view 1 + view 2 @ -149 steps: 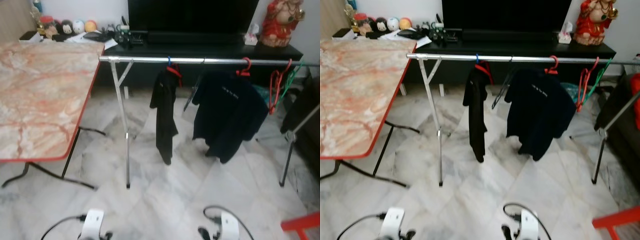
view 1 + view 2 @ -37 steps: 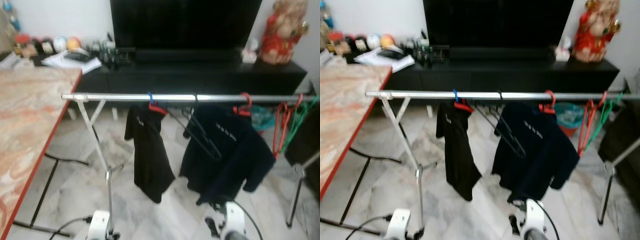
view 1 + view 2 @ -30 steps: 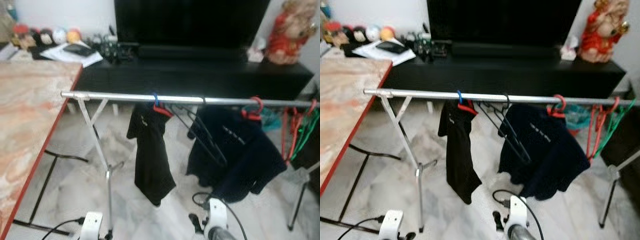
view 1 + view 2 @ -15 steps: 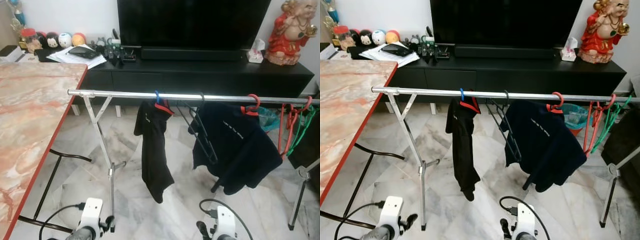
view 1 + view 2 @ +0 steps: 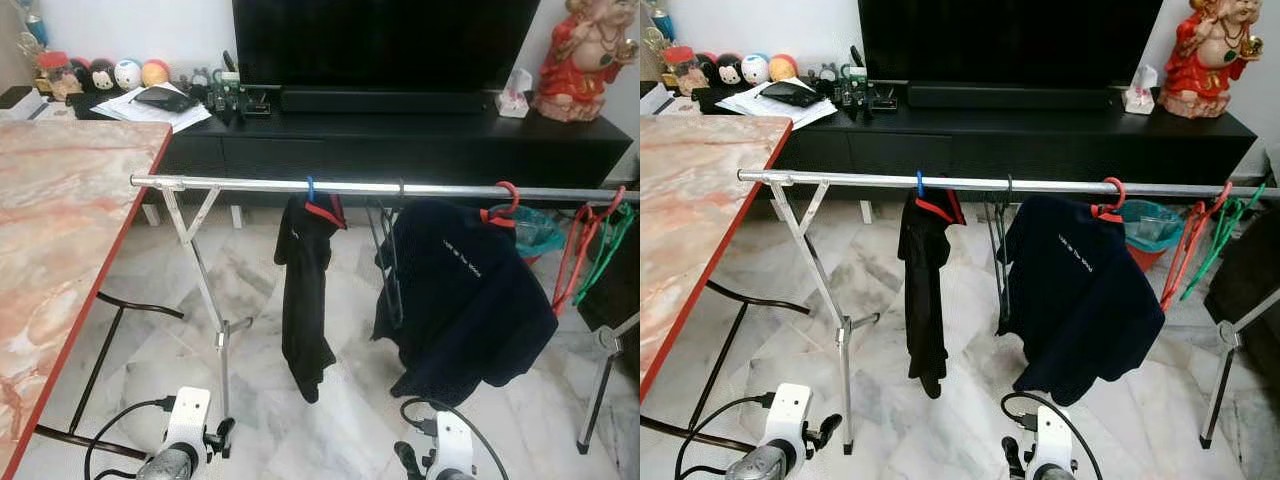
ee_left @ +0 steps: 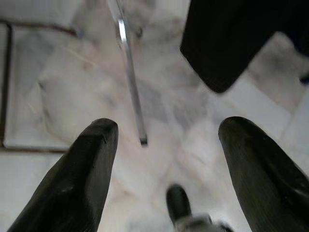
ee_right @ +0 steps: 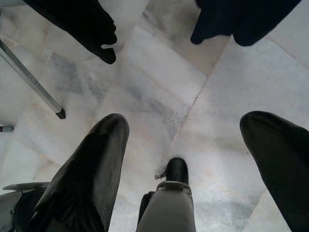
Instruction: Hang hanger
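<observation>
The empty black wire hanger (image 5: pixel 388 262) now hangs nearly straight down from the long silver clothes rail (image 5: pixel 250 186); half a second ago it was swung out at a slant, so it is still swinging. It sits up ahead of my right gripper (image 7: pixel 186 145), between the narrow black garment on a blue hanger (image 5: pixel 306 290) and the wide navy T-shirt on a red hanger (image 5: pixel 462 300). I judge the hanging done, with the hook over the rail and nothing in my grasp. My head has also come level and steady since the blurred walking frames, so the rack stands sharp before me.

Both arms are held out low in front of me. My left gripper (image 6: pixel 166 159) is spread wide and empty, and my right gripper is likewise parted with nothing between its fingers.

The head views give what the wrists cannot: the whole rail, the hanger's hook on it, the red and green spare hangers (image 5: pixel 590 240) bunched far to my right, and the marble-patterned counter with a red edge (image 5: pixel 60 250) to my left. The wrist views give the floor: beyond my left gripper the silver rack leg (image 6: pixel 129 82) meets the white marble floor (image 7: pixel 145 92), and beyond my right the hems of the two garments hang clear of the tiles.
</observation>
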Controlling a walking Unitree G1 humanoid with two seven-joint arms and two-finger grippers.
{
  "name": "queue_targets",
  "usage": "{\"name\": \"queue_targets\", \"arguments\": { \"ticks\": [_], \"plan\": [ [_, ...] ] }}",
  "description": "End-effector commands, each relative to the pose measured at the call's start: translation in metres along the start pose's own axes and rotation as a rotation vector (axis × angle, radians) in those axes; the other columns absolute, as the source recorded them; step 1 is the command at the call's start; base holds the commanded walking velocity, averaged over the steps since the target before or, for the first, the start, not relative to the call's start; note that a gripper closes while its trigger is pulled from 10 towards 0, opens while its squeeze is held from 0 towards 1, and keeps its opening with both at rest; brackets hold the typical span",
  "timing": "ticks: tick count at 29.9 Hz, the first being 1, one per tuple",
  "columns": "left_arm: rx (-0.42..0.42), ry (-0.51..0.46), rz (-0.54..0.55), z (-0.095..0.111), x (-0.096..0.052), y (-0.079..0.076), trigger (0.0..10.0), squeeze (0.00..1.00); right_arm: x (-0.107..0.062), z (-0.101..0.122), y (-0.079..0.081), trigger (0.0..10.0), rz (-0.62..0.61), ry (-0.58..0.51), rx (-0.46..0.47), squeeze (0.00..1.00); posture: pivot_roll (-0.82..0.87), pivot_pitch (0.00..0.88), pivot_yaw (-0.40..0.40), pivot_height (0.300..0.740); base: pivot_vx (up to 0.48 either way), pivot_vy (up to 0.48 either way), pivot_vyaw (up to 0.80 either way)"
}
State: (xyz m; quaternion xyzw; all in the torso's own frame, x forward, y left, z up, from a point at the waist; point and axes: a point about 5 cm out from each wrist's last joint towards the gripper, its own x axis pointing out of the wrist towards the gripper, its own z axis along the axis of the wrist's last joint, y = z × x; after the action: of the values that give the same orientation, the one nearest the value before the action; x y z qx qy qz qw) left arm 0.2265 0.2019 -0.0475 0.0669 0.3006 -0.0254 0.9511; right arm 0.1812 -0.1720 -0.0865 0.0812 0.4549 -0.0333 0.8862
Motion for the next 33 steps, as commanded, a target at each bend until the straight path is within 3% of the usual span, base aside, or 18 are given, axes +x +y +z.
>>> {"name": "queue_targets", "arguments": {
  "ticks": [1, 6, 9, 15, 18, 19, 20, 22, 24, 26, 27, 30, 33],
  "plan": [
    [0.038, -0.177, 0.025, 0.035, 0.006, 0.005, 10.0, 0.00, 0.000, 0.005, -0.004, 10.0, -0.009, -0.007, 0.009, 0.00, 0.03, 0.000, -0.043, 0.740, 0.000, 0.000, 0.00],
    [0.024, -0.373, 0.022, 0.072, 0.006, 0.010, 10.0, 0.00, 0.002, 0.009, -0.001, 10.0, -0.006, -0.011, 0.001, 0.00, 0.04, 0.000, -0.047, 0.740, 0.000, 0.000, 0.00],
    [0.096, -0.498, -0.102, 0.099, 0.000, 0.002, 10.0, 0.00, 0.003, 0.011, 0.010, 10.0, 0.009, -0.012, -0.007, 0.00, 0.03, 0.000, -0.044, 0.740, 0.000, 0.000, 0.00],
    [0.175, -0.573, -0.279, 0.132, -0.004, -0.011, 10.0, 0.00, 0.002, 0.000, 0.019, 10.0, 0.015, 0.008, -0.010, 0.00, 0.04, 0.000, -0.044, 0.740, 0.000, 0.000, 0.00],
    [0.176, -0.584, -0.248, 0.139, -0.001, -0.010, 10.0, 0.00, 0.001, -0.005, 0.021, 10.0, 0.017, 0.017, -0.011, 0.00, 0.04, 0.000, -0.042, 0.740, 0.000, 0.000, 0.00],
    [0.139, -0.589, -0.199, 0.141, 0.000, -0.006, 10.0, 0.00, 0.001, -0.007, 0.022, 10.0, 0.019, 0.021, -0.010, 0.00, 0.03, 0.000, -0.032, 0.740, 0.000, 0.000, 0.00],
    [0.112, -0.592, -0.167, 0.143, 0.002, -0.004, 10.0, 0.00, 0.001, -0.008, 0.023, 10.0, 0.019, 0.023, -0.010, 0.00, 0.03, 0.000, -0.032, 0.740, 0.000, 0.000, 0.00],
    [0.039, -0.586, 0.014, 0.138, 0.002, 0.010, 10.0, 0.00, 0.000, -0.012, 0.025, 10.0, 0.020, 0.021, 0.003, 0.00, 0.02, 0.000, -0.025, 0.740, 0.000, 0.000, 0.00],
    [0.026, -0.624, 0.065, 0.137, -0.003, 0.013, 10.0, 0.00, 0.000, -0.012, 0.025, 10.0, 0.016, 0.020, 0.007, 0.00, 0.01, 0.000, -0.023, 0.740, 0.000, 0.000, 0.00],
    [-0.008, -0.673, 0.075, 0.135, -0.013, 0.015, 10.0, 0.00, 0.000, -0.012, 0.023, 10.0, 0.005, 0.012, 0.018, 0.00, 0.01, 0.000, -0.024, 0.740, 0.000, 0.000, 0.00],
    [0.012, -0.691, 0.058, 0.129, -0.023, 0.012, 10.0, 0.00, 0.000, -0.006, 0.011, 10.0, -0.005, -0.018, 0.035, 0.00, 0.02, 0.000, -0.030, 0.740, 0.000, 0.000, 0.00],
    [0.037, -0.668, 0.050, 0.116, -0.029, 0.010, 10.0, 0.00, -0.001, 0.010, -0.012, 10.0, -0.014, -0.075, 0.034, 0.00, 0.03, 0.000, -0.040, 0.740, 0.000, 0.000, 0.00],
    [0.053, -0.623, 0.078, 0.098, -0.031, 0.012, 10.0, 0.00, -0.003, 0.025, -0.023, 10.0, -0.035, -0.152, 0.026, 0.00, 0.03, 0.000, -0.045, 0.740, 0.000, 0.000, 0.00]
  ]
}}
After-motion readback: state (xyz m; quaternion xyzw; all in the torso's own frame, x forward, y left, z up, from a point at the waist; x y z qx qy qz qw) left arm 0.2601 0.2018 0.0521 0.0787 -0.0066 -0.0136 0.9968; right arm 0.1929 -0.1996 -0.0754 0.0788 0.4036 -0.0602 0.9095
